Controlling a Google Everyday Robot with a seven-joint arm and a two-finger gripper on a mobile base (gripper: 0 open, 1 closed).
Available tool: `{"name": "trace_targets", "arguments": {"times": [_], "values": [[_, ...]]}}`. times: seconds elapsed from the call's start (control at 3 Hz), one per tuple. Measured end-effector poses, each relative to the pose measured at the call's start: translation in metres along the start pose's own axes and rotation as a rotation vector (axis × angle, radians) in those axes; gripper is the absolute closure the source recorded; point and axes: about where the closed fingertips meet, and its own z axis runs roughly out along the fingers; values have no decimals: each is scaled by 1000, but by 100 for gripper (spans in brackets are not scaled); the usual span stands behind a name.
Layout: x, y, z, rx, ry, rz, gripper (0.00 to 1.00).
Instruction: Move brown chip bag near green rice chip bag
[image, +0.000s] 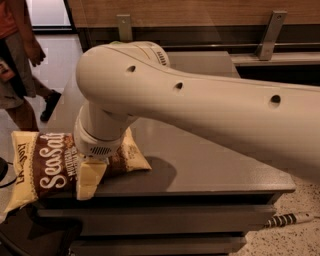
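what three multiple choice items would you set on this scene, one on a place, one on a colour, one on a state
1. Where is the claw?
a) over the brown chip bag, at the table's near corner on the left of the view
b) at the table's far corner on the right of the view
c) down by the floor

2. What colour is the "Sea Salt" script on the bag?
a) red
b) white
c) blue

3. How does the bag lie?
a) standing upright
b) torn open, chips spilled
c) lying flat, printed face up

Answers:
1 a: the claw is down over the brown chip bag at that corner of the table.
2 b: the letters show white on the dark brown centre.
3 c: the bag lies flat, whole, with its script facing up.
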Motion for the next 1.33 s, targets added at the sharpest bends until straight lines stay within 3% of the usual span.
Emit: {"name": "trace_targets", "arguments": {"times": [0.33,1.0,1.33], "values": [[-1,1,-1,3,1,-3,39],[-4,2,-5,9,3,-9,100],[-3,0,-12,15,8,-10,100]]}}
